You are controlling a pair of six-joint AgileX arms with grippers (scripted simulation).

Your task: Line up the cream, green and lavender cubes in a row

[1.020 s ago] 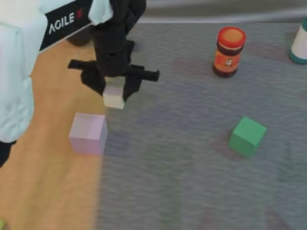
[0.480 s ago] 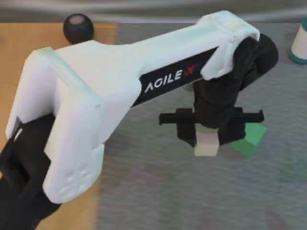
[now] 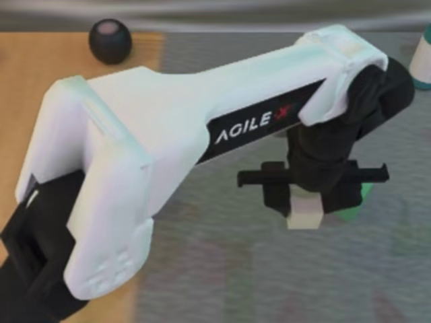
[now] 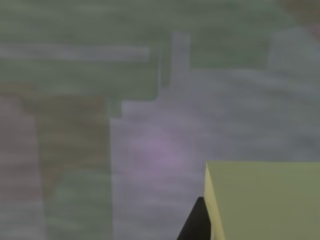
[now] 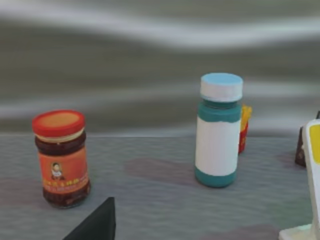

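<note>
Left arm carries the cream cube over the right half of the surface

The left gripper [image 3: 304,202] has its fingers closed on the cream cube [image 3: 304,214], lifted above the grey surface [image 3: 269,276]; the green cube [image 3: 355,211] peeks out just at its 3 o'clock, mostly hidden by the gripper; a dark ball [image 3: 110,40] sits at 11 o'clock; the lavender cube is hidden; the right wrist view shows a red-lidded jar [image 5: 61,157] and a teal-and-white bottle [image 5: 218,130]; whether the right gripper's fingers are open cannot be told.

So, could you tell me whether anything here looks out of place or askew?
Nothing stands out. The left pincer holds the cream cube squarely, beside the green cube; the jar and bottle stand upright.
</note>
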